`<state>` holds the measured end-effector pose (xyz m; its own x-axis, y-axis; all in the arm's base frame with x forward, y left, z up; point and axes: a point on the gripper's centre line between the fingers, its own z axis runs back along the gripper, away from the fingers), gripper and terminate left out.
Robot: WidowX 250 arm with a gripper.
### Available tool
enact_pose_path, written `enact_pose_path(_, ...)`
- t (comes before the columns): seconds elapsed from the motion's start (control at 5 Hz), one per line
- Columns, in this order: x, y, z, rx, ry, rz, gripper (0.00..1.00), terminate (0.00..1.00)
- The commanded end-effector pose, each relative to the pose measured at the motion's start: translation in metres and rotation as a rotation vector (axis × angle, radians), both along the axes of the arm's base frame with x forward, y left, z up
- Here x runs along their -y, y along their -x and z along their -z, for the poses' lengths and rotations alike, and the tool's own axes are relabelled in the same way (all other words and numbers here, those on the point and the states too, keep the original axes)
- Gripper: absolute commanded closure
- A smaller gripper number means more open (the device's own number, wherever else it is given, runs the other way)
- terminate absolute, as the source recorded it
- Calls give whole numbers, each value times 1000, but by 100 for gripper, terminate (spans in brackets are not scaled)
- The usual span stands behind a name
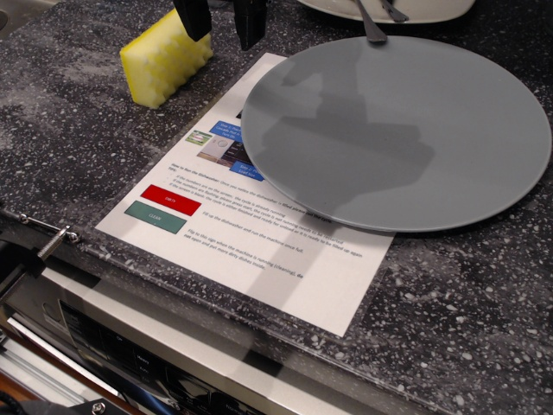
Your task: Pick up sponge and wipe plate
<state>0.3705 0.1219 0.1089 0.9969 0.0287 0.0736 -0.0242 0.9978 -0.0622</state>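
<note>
A dark grey speckled stone counter [484,303] carries a white printed instruction sheet [259,251] with red and green boxes, lying flat near its front edge. A small bright yellow ridged foam sponge [164,59] sits directly on the counter, beside the sheet's far left corner. A white dish [432,10] rests at the far edge.

I see a bright yellow sponge [166,58] with a wavy ridged face left of the black jaws; below and to their right, a plain matte grey plate [397,130]; under it, white paper [259,251] bearing red and green blocks; speckled dark grey counter [69,130].
</note>
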Motion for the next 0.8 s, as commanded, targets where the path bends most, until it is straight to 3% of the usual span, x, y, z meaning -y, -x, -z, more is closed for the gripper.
enact_pose_path(0.0,0,0,0,0,0,0,0,0)
enact_pose_path(0.4,-37,6,-34,50,13,60,0,0)
enact_pose_path(0.6,-55,4,-39,45,0,50,0,0)
